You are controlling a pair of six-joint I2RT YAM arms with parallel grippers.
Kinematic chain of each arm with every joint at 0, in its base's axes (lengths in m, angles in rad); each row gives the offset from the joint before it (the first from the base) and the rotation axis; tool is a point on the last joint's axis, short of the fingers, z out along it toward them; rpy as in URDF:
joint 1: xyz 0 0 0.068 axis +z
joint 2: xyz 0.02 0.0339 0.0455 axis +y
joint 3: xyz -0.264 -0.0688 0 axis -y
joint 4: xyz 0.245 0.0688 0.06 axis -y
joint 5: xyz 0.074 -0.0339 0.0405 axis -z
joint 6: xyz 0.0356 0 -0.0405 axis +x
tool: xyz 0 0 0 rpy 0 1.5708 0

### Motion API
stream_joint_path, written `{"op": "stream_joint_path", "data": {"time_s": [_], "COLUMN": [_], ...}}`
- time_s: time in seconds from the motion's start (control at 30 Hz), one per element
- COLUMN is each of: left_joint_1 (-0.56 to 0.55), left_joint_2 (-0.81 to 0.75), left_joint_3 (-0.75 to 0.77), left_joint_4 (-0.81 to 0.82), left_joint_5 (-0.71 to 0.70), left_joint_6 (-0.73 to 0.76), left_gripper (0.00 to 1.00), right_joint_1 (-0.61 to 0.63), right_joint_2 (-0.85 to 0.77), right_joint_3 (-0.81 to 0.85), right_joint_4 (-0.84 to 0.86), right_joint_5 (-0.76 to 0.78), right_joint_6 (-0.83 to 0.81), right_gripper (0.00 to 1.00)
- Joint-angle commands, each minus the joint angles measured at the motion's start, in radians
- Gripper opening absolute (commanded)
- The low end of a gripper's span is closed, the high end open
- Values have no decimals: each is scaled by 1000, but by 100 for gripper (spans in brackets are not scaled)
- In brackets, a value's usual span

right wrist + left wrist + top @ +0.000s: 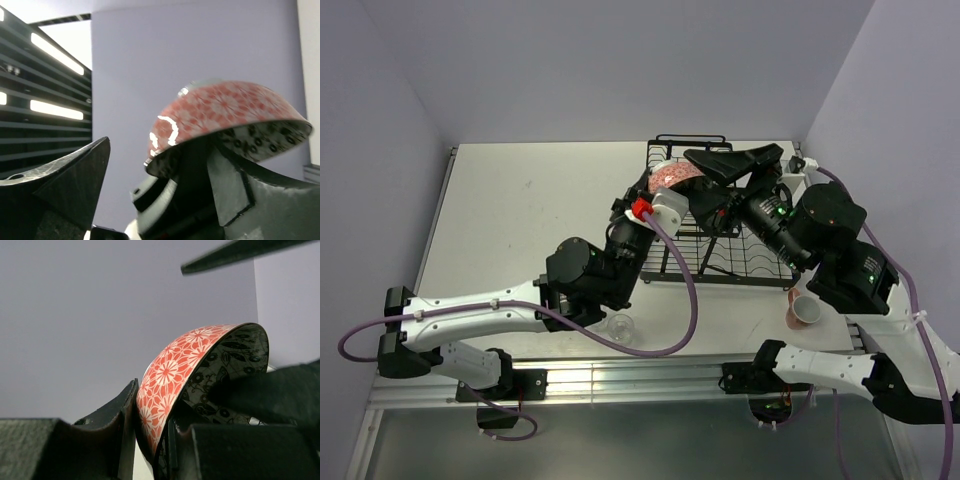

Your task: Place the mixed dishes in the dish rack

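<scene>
White worktop point(520, 200). By its near edge, clear tumbler point(620, 326). Toward far right corner, dish rack point(720, 262). Above rack, red patterned bowl point(170, 375), rim clenched in left tool point(165, 425). Right tool point(160, 155) around it, fingers spread, released.

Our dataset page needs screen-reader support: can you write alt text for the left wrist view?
A bowl, red-orange floral outside and black-and-white patterned inside, is pinched by its rim in the left gripper, tilted on edge. Behind it is a plain grey wall.
</scene>
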Motion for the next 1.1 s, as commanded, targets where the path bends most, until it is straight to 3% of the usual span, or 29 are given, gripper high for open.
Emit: {"op": "stream_joint_path", "data": {"time_s": [0.0, 0.17, 0.5, 0.6, 0.63, 0.73, 0.8, 0.83, 0.87, 0.9, 0.93, 1.07], "left_joint_1": [-21, -49, -67, -69, -69, -69, -69, -69, -69, -69, -69, -69], "left_joint_2": [-28, -23, 1, 7, 9, 18, 17, 14, 3, -3, -12, -90], "left_joint_3": [3, 9, 14, 18, 21, 24, 21, 17, 14, 9, 3, 14], "left_joint_4": [132, 123, 123, 118, 117, 111, 135, 144, 155, 169, 192, 144], "left_joint_5": [0, 4, 6, 12, 15, 3, -17, -29, -57, -71, -83, -144], "left_joint_6": [40, 63, 109, 116, 115, 106, 89, 80, 72, 69, 67, 0], "left_gripper": [0, 0, 0, 0, 0, 6, 32, 49, 76, 95, 99, 99], "right_joint_1": [-5, -5, -4, -4, -4, -4, -4, -4, -4, -4, -4, -5], "right_joint_2": [-1, -15, -17, -26, -26, -27, -30, -34, -37, -53, -64, -113], "right_joint_3": [55, -12, -26, -43, -45, -28, -9, -3, 1, -8, -21, -65], "right_joint_4": [97, 161, 170, 173, 173, 164, 161, 158, 159, 172, 194, 210], "right_joint_5": [77, 83, 68, 68, 67, 74, 97, 105, 116, 128, 135, 177], "right_joint_6": [25, 71, 117, 131, 128, 97, 38, 19, 2, -30, -41, -123], "right_gripper": [82, 63, 40, 14, 0, 0, 0, 0, 0, 0, 0, 0]}}
